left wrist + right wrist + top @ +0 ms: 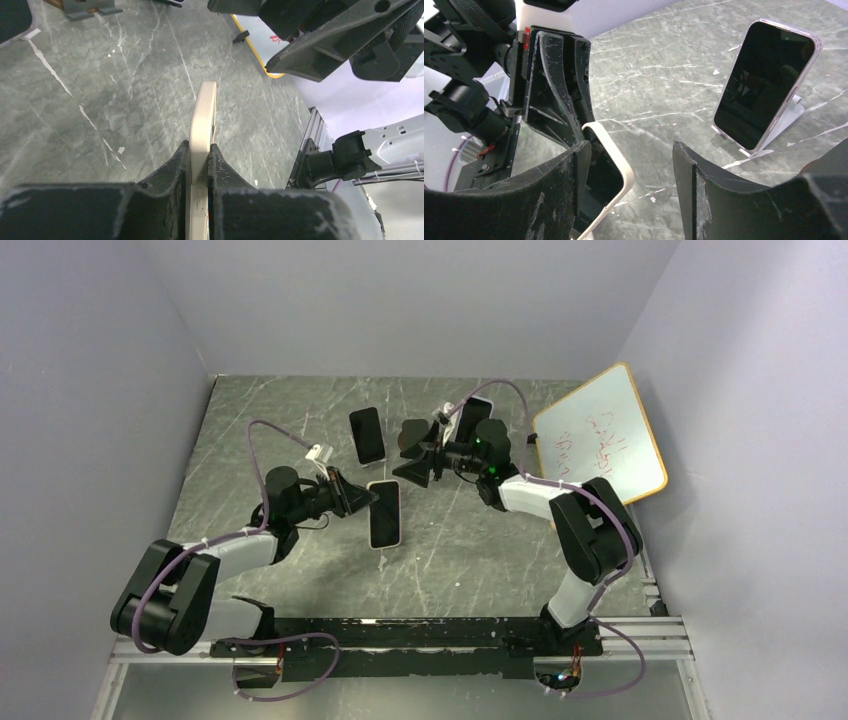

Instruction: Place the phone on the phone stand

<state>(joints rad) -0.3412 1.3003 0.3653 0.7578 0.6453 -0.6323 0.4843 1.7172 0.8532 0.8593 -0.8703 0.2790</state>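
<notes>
My left gripper (365,498) is shut on the long edge of a phone in a cream case (385,513) and holds it above the table. In the left wrist view the phone (204,117) stands edge-on between the closed fingers (177,165). My right gripper (408,452) is open and empty, just beyond the phone's top. In the right wrist view the phone's corner (616,172) lies by the left finger (569,175), apart from it. A dark phone (764,85) leans on a white stand (791,112) behind; it also shows in the top view (367,435).
A whiteboard (600,435) with red writing leans on the right wall. Another phone-like slab (474,415) sits behind the right arm, part hidden. A grey stand foot (90,9) shows at the left wrist view's top. A rail (400,630) runs along the near edge.
</notes>
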